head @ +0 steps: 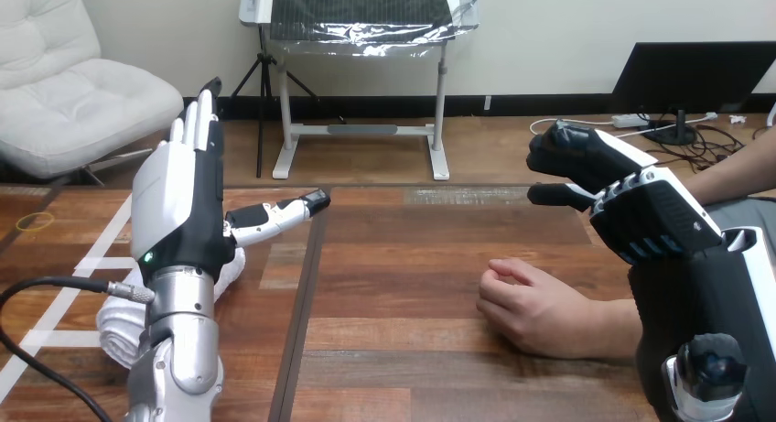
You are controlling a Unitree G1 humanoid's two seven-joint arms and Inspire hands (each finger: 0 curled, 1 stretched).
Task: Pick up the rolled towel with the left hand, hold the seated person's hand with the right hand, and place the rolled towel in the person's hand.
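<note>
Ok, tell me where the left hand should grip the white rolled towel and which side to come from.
Probably round its middle, from above. The white rolled towel lies flat on the wooden table, slanting under the left forearm, so a grasp across it can straddle its narrow width. The open left hand hangs above it.

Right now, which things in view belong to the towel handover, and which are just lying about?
Job: rolled towel, beside the left forearm; person's hand, resting on the table; left hand, raised; right hand.
Lying about: yellow band at the table's far left; white tape lines.
</note>
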